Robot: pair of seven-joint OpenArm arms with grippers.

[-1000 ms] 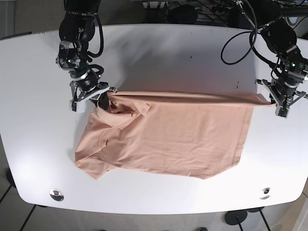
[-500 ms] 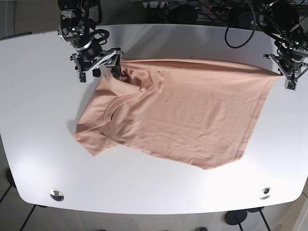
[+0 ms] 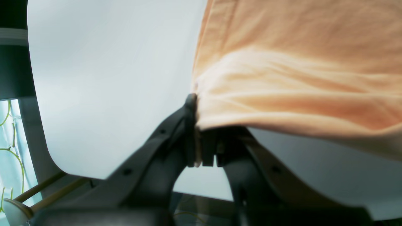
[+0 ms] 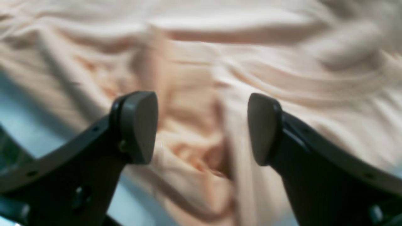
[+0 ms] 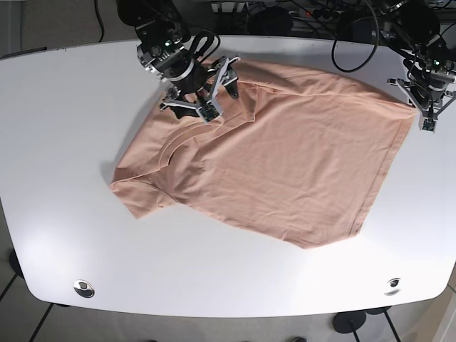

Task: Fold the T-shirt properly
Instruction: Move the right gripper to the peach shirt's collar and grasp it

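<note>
T-shirt (image 5: 278,171) rumpled, partly folded on white bench (image 5: 64,142). Cloth soft, light, floppy, wrinkles easy. Left gripper (image 3: 198,138) fingers clenched on hem corner. Right gripper (image 4: 201,128) fingers apart, empty, over collar end. Best hold: corners, edges.

A white table (image 5: 64,128) with rounded corners fills the base view; two round metal fittings (image 5: 84,288) sit at its near corners; tiled floor (image 5: 8,285) shows near left; black cables (image 5: 299,13) crowd the far edge.

Bare table (image 5: 64,107) open around the T-shirt (image 5: 285,164).
</note>
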